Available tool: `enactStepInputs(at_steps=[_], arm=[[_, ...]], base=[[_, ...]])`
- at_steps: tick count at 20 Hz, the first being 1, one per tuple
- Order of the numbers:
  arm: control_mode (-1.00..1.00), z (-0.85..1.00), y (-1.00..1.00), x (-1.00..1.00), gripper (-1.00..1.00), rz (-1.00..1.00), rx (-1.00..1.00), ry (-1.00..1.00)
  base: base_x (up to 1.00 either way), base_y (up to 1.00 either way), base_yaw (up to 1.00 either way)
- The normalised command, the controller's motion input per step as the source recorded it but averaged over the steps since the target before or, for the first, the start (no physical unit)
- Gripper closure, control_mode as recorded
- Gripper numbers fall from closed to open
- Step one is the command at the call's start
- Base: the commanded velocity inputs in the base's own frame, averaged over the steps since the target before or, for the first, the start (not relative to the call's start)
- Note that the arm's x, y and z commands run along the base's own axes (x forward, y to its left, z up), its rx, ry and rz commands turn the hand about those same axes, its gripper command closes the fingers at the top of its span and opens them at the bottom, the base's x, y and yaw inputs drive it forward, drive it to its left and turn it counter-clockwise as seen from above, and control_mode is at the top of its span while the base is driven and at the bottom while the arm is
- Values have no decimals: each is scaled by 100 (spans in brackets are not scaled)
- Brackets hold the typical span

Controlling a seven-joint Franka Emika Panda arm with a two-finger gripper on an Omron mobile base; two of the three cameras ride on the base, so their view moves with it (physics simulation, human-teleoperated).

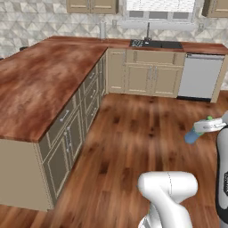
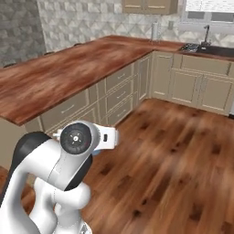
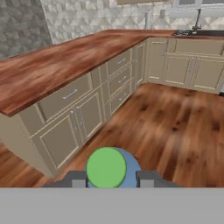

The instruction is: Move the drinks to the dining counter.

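Reddish-brown woodgrain is covering the dining counter [image 3: 52,70], a broad L-shaped slab that is lying ahead and to the left of the gripper [image 3: 112,178] in the hand view. Beige panelled drawers and cabinet doors [image 3: 87,116] with slim metal pulls are forming the base beneath the slab. Glossy wood plank flooring [image 3: 175,122] is stretching out below and ahead of the tool. Grey patterned tile is lining the wall beyond the counter, and a dark sink [image 1: 156,44] with a thin faucet is sitting in the far run of cabinets. A flat, pale grey dishwasher front [image 1: 200,76] is standing next to those cabinets in the left base view.

The blue-green bottle [image 3: 109,168] is sitting between the two dark fingertips [image 3: 78,179], with its round green cap facing the hand camera and its blue body showing around the cap. The jaws are clamped on the bottle, one on each side. In the left base view the bottle [image 1: 194,135] is projecting from the white hand, slanting down above the floor and well apart from the counter. Nothing but a pale upright object at the far end is resting on the visible countertop surface.
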Motion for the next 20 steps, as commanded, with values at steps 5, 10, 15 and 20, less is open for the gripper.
enactStepInputs(at_steps=[5, 10, 15, 20], arm=[[100, 0, 0, 0, 100, 0, 0, 0], [100, 0, 0, 0, 100, 0, 0, 0], [100, 0, 0, 0, 100, 0, 0, 0], [100, 0, 0, 0, 100, 0, 0, 0]], base=[[54, 60, 8], [24, 73, 3], [0, 88, 0], [-1, 100, 0]])
